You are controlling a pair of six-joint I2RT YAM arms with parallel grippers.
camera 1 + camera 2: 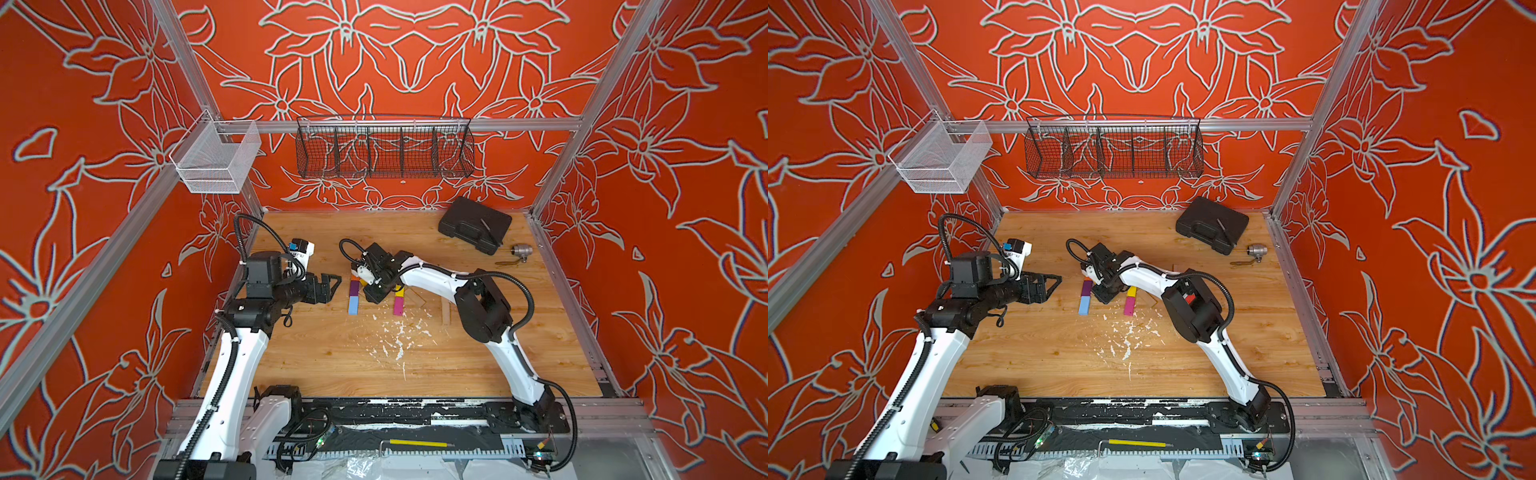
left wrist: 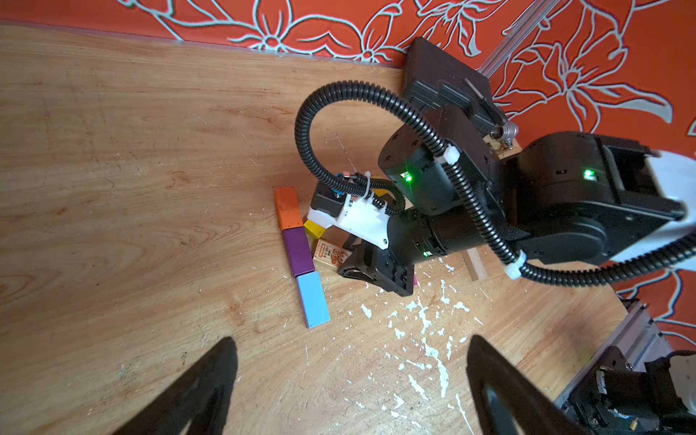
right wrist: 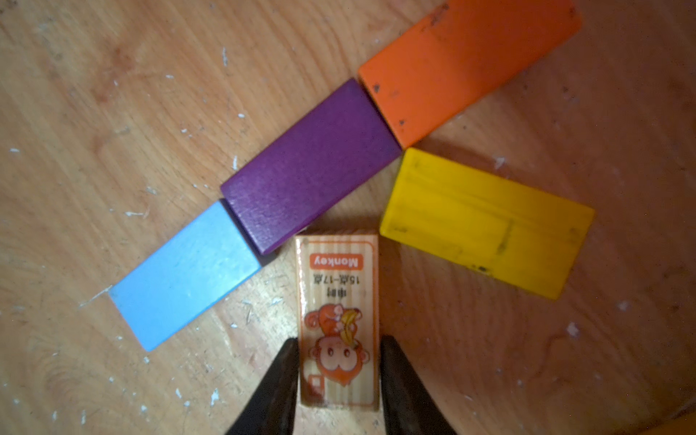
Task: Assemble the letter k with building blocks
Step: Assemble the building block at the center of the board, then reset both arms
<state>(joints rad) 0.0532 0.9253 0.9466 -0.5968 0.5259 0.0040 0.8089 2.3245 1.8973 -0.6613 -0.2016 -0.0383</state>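
Laying the lower arm of the K, with the right tool (image 3: pixel 339 341) straddling the printed block (image 3: pixel 339 293), which lies flat on the desk (image 3: pixel 113 94), a dark finger close against each long side. Cannot tell whether gripping or merely flanking.

Shows, from the right wrist, a finished stem: orange block (image 3: pixel 467 64), purple block (image 3: pixel 310 165) and light blue block (image 3: pixel 184 278) laid end to end in one straight line, touching. Shows too a yellow block (image 3: pixel 486 222) slanting off from the orange–purple joint as the upper arm, one corner just beside the stem. Puts the printed block's far end just beside the purple block's long edge, near the joint with the light blue, angled away to the same side as the yellow.

Leaves the left tool (image 2: pixel 352 339) hanging beside the stem, spread wide and holding nothing. Leaves a magenta block (image 1: pixel 398 306) apart on the other side of the right tool in both top views, with a plain wood block (image 2: pixel 475 264) beyond.

Judged next: spread the right tool fully and rise straight up, without nudging the printed block or its purple neighbour. Then, probably, fetch the magenta block to lengthen an arm — calls for a careful approach around loose pieces likely to slide on smooth wood.
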